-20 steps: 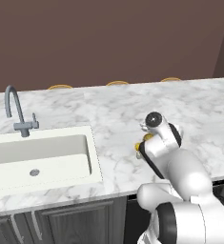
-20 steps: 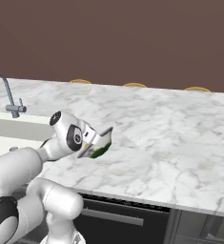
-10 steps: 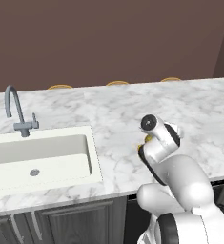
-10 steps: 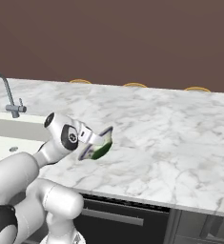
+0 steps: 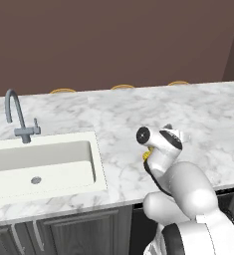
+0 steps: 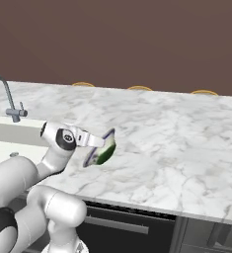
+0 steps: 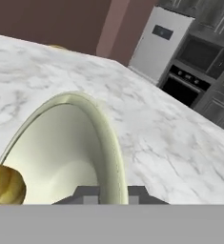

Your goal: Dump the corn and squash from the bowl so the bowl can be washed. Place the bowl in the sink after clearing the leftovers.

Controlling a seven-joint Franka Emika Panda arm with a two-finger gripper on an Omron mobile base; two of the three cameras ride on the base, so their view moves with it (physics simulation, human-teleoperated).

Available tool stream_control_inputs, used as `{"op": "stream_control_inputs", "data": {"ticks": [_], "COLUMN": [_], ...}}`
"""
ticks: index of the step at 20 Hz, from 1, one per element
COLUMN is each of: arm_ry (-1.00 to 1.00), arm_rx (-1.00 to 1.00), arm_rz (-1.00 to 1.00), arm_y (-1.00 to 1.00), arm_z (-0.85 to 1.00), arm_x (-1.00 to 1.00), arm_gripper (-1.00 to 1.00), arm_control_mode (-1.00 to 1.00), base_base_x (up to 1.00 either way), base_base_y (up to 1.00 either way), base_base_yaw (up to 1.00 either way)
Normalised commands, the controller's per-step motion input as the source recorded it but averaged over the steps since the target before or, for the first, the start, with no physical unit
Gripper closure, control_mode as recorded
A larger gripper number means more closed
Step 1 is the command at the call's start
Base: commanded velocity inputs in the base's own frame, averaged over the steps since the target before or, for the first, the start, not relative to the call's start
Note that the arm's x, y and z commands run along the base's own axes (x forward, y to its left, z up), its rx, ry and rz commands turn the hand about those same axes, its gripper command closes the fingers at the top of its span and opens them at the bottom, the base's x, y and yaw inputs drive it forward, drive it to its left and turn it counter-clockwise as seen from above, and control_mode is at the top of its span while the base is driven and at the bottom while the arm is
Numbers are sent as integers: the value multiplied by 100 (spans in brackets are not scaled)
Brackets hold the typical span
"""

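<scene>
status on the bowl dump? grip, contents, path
Gripper shut on bowl rim, bowl tipped on edge over counter. Squash at bowl's lip, not out yet; corn not made out. Sink bare, nothing in the way.

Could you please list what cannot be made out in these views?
- Corn: left base view shows a yellow sliver behind the arm; which item it is stays unclear.
- Squash: hand view, cut off by the left edge.
- Claw: right base view, fingertips hidden by the tilted bowl they clamp.
- Sink: left base view, cut off at the left edge.
</scene>
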Motion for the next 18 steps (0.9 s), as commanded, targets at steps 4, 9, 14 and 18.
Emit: {"op": "stream_control_inputs", "data": {"ticks": [4,9,14,18], "arm_ry": [5,0,4,11], "arm_rx": [-15,-12,-11,-13], "arm_rz": [-3,-2,-4,-4], "arm_y": [0,0,0,0], "arm_z": [1,12,9,2], "arm_x": [0,-3,-9,-5], "arm_gripper": [100,100,100,100], "arm_control_mode": [-100,-100,-100,-100], "base_base_x": [0,0,0,0], "base_base_y": [0,0,0,0], "base_base_yaw": [0,0,0,0]}}
